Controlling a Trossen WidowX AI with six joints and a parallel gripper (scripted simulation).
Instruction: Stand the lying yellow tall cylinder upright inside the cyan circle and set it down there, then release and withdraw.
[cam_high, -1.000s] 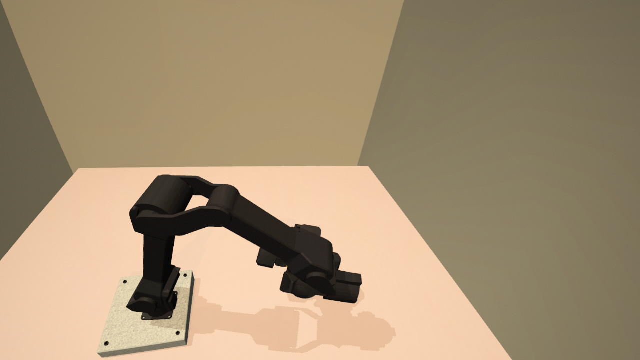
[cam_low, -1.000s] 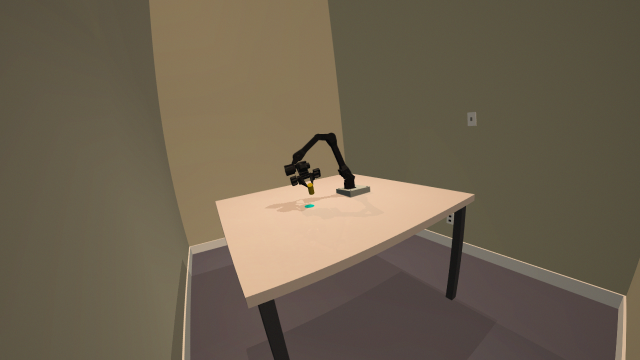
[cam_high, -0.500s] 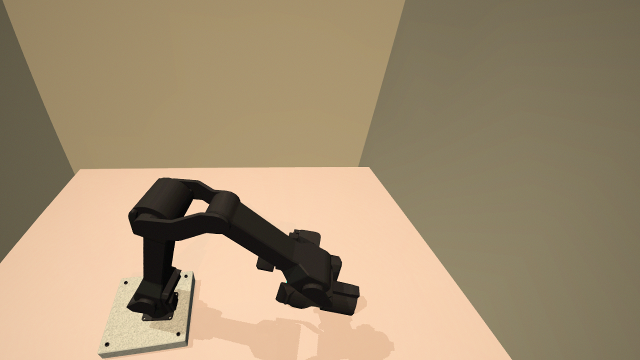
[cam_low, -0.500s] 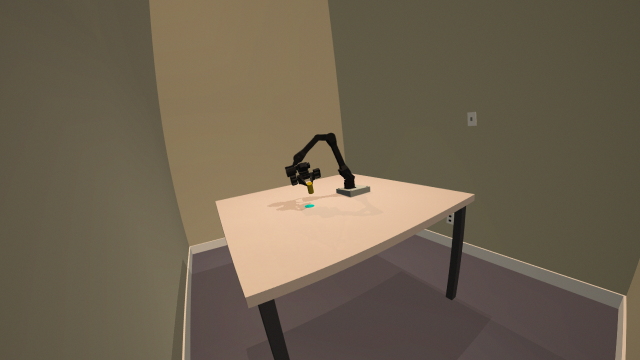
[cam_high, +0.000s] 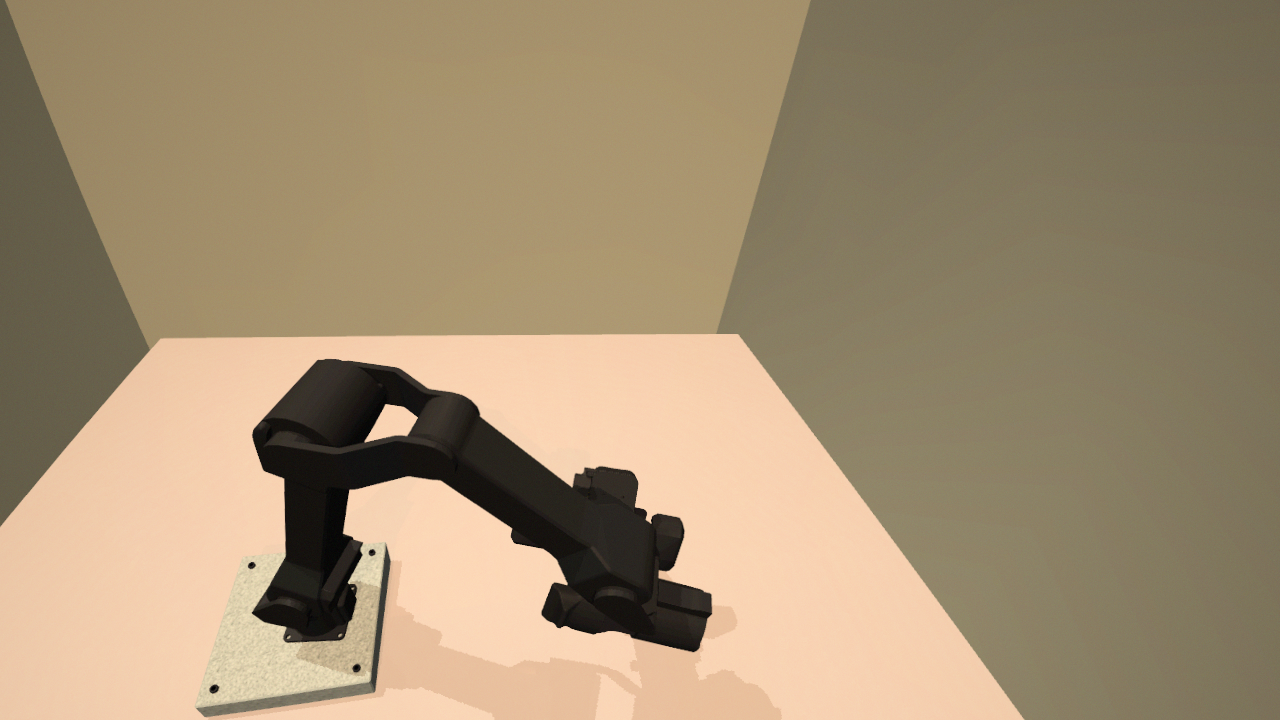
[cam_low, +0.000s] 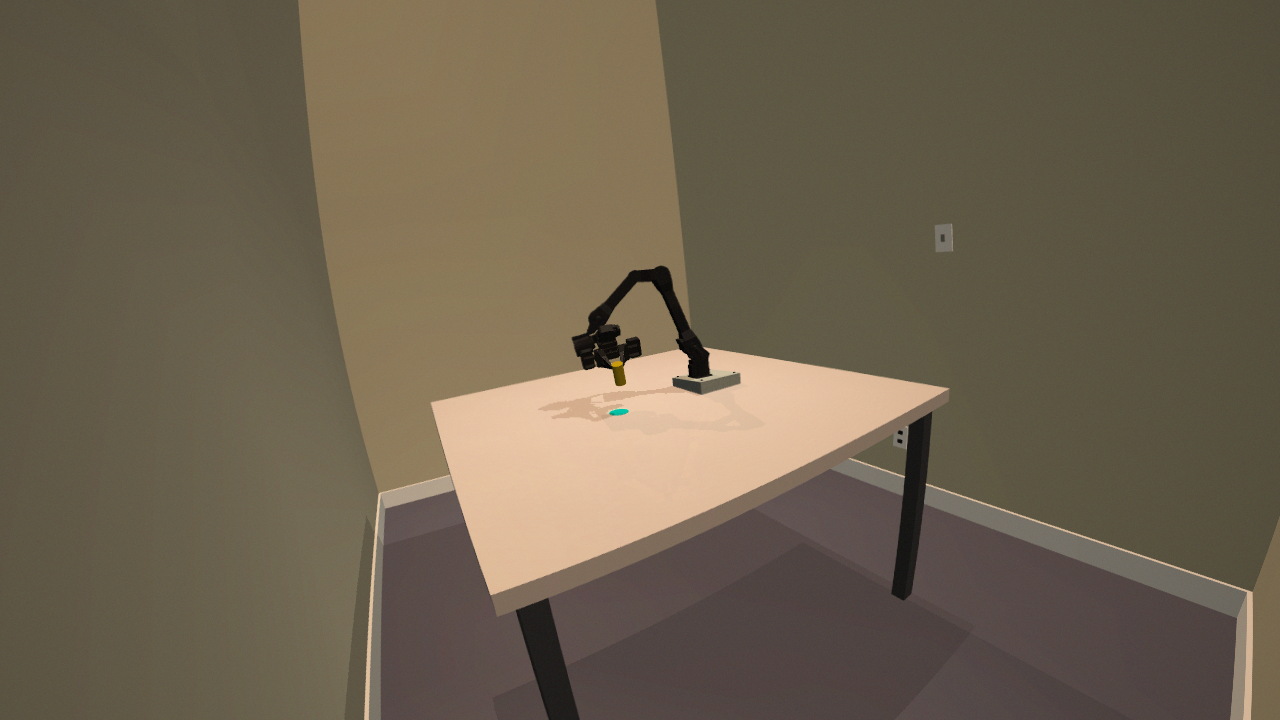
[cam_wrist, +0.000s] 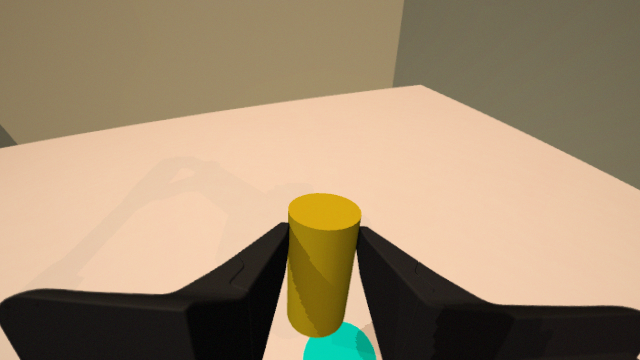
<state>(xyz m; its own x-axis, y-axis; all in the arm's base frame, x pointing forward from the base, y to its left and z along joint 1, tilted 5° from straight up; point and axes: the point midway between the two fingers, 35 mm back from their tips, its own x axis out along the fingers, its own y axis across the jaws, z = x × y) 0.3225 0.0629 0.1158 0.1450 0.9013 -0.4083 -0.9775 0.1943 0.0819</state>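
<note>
The yellow cylinder (cam_low: 619, 374) (cam_wrist: 320, 275) is held in the air above the table, nearly upright with a slight tilt. My gripper (cam_low: 617, 363) (cam_wrist: 323, 233) is shut on it near its upper end, one finger on each side. The cyan circle (cam_low: 619, 412) (cam_wrist: 345, 345) lies flat on the table below the cylinder; a gap shows between them in the exterior view. In the wrist view the cylinder's lower end overlaps the circle's far edge. In the top view the arm hides both the cylinder and the circle.
The arm's base plate (cam_high: 259, 626) (cam_low: 707, 383) is bolted at one side of the table (cam_high: 805, 573) (cam_low: 680, 483). Arm shadows fall on the table around the circle. Walls stand beyond the table edges. No other loose object shows.
</note>
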